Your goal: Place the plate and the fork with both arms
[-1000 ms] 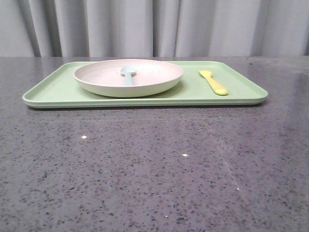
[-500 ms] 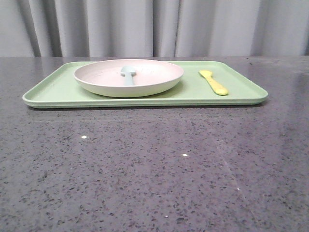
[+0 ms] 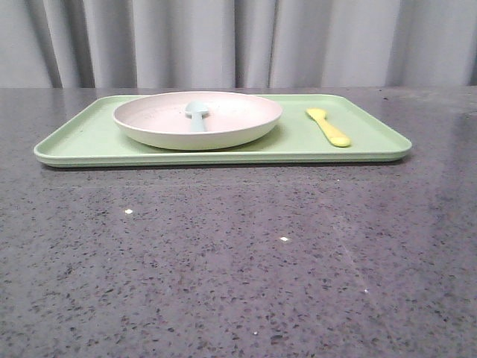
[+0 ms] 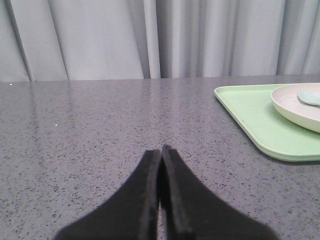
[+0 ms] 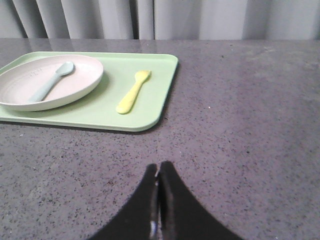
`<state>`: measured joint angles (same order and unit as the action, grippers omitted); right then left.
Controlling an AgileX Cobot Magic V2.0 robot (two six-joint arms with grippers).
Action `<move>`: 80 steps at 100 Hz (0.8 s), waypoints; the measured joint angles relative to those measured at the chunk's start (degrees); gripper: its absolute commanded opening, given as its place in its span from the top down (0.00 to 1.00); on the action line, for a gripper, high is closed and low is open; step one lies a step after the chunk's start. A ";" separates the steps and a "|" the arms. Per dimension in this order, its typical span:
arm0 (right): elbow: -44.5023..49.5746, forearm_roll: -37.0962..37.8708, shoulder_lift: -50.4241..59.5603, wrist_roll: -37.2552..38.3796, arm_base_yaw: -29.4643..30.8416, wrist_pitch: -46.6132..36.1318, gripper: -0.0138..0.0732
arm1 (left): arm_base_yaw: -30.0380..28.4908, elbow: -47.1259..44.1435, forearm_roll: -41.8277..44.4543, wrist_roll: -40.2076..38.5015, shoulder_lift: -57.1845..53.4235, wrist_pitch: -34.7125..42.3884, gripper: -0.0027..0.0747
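The plate [image 3: 197, 119] sits on the left-centre part of a rectangular light-green tray [image 3: 89, 142], which lies on the dark speckled surface [image 3: 238, 253] before a grey curtain [image 3: 238, 41]. A pale blue spoon [image 3: 197, 113] lies inside the plate. The yellow fork [image 3: 329, 127] lies flat on the tray to the plate's right, apart from it. The left gripper [image 4: 161, 150] has its jaws clenched together on nothing, low over bare surface beside the tray. The right gripper [image 5: 158, 167] is likewise pressed closed and empty, near the tray's edge.
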<state>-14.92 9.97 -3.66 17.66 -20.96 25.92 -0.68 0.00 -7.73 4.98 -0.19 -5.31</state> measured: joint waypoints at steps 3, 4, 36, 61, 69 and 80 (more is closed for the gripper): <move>1.48 -1.15 0.00 -1.27 0.66 -2.02 0.92 | 0.00 0.00 0.00 0.00 0.00 0.00 0.99; 1.78 -1.46 0.00 -1.97 1.03 -3.02 0.92 | 0.00 0.00 0.00 0.00 0.00 0.00 0.99; 12.03 -11.70 0.00 -11.55 8.46 -21.47 0.92 | 0.00 0.00 0.00 0.00 0.00 0.00 0.99; 16.37 -11.94 0.14 -11.91 11.23 -31.73 0.92 | 0.00 0.00 0.00 0.00 0.00 0.00 0.99; 16.49 -11.94 0.51 -11.91 12.42 -31.73 0.92 | 0.00 0.00 0.00 0.00 0.00 0.00 0.99; 16.49 -11.94 0.51 -11.91 14.21 -30.91 0.92 | 0.00 0.00 0.00 0.00 0.00 0.00 0.99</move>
<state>1.57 -1.97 -3.16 5.75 -6.75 -4.99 -0.68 0.00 -7.73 4.98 -0.19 -5.31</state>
